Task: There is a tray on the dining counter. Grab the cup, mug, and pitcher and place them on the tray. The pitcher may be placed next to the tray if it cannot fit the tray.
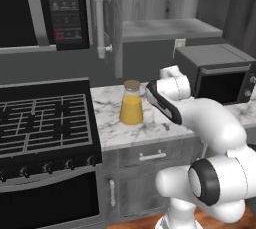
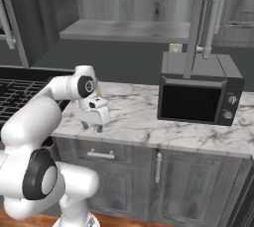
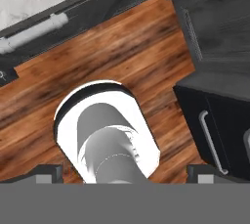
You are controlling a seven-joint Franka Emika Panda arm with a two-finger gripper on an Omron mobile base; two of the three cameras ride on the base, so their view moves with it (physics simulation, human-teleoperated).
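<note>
We see the pitcher (image 1: 131, 104) as clear glass over orange liquid, capped in cork brown. The bench (image 1: 150, 123) is white marble with grey veins. The stove (image 1: 45, 123) and microwave (image 2: 198, 92) are black and dark grey, the cabinets (image 2: 158, 171) grey woodgrain, and the floor (image 3: 122, 47) reddish-brown planks.

My left base camera: behind the arm (image 1: 210, 123), facing forward and down, near the stove (image 1: 45, 123) and counter (image 1: 112, 123). My right base camera: opposite side, same counter (image 2: 144, 117) and microwave (image 2: 201, 92) shared. My hand camera: pointing down at the wood floor (image 3: 112, 52), from well above.
</note>
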